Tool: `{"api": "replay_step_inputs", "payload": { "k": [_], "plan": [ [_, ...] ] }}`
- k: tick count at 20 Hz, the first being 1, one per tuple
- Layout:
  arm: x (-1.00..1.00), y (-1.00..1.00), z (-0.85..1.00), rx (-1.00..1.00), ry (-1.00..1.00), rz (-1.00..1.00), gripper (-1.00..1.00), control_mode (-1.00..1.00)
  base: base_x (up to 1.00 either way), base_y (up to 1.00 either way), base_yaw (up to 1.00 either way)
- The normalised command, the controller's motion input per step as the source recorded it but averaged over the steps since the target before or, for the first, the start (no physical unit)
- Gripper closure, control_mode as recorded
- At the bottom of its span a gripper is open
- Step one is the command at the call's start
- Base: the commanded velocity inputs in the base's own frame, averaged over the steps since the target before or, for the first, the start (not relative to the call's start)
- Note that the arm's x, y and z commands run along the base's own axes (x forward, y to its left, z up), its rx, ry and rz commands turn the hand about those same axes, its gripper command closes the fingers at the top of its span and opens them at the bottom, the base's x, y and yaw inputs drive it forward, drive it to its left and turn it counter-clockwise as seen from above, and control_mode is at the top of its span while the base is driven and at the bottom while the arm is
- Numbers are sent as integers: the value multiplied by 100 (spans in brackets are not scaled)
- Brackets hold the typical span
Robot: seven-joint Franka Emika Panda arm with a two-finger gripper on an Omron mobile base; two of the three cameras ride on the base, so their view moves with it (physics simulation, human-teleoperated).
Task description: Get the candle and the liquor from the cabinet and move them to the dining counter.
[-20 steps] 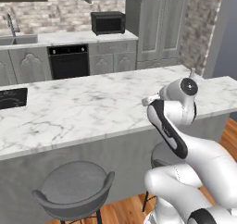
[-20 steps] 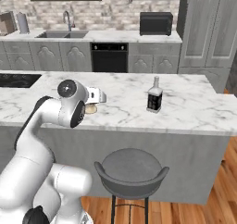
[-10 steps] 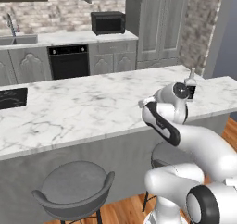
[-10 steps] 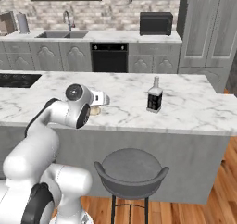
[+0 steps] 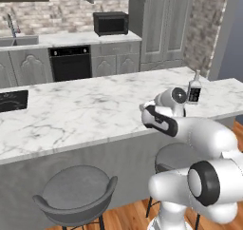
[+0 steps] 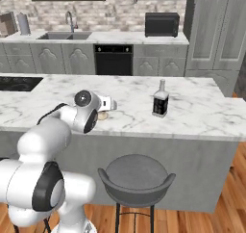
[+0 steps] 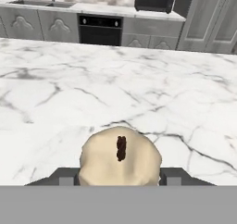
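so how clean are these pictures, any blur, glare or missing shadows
Hand view: the candle between the fingertips looks soft and smeared, its wick a blurry dark streak, and the far cabinets are hazy. Left base view: flat, even light, no glare on the dining counter, and the liquor is small and coarse. Right base view: the liquor is sharper, with only a faint shadow at its base.

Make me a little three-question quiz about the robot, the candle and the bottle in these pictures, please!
1. True or false: the liquor stands upright on the dining counter.
2. What sits between the gripper's fingertips? A) the candle B) a cup C) a spoon
3. Fill in: seen from the right base view, the candle is to the ____ of the liquor.

Key: 1 true; 2 A; 3 left.
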Motion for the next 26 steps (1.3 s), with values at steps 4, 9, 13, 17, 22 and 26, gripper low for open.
{"api": "replay_step_inputs", "payload": {
  "k": [4,9,13,17,22,26],
  "plan": [
    [38,-1,-10,0,0,0,100,-100,0,0,0],
    [37,-1,-11,0,0,0,100,-100,0,0,0],
    [32,-3,-12,0,0,0,100,-100,0,0,0],
    [31,-2,-13,0,0,0,100,-100,0,0,0],
    [26,-4,-21,0,0,0,100,-100,0,0,0],
    [24,-1,-27,0,0,0,100,-100,0,0,0]
  ]
}}
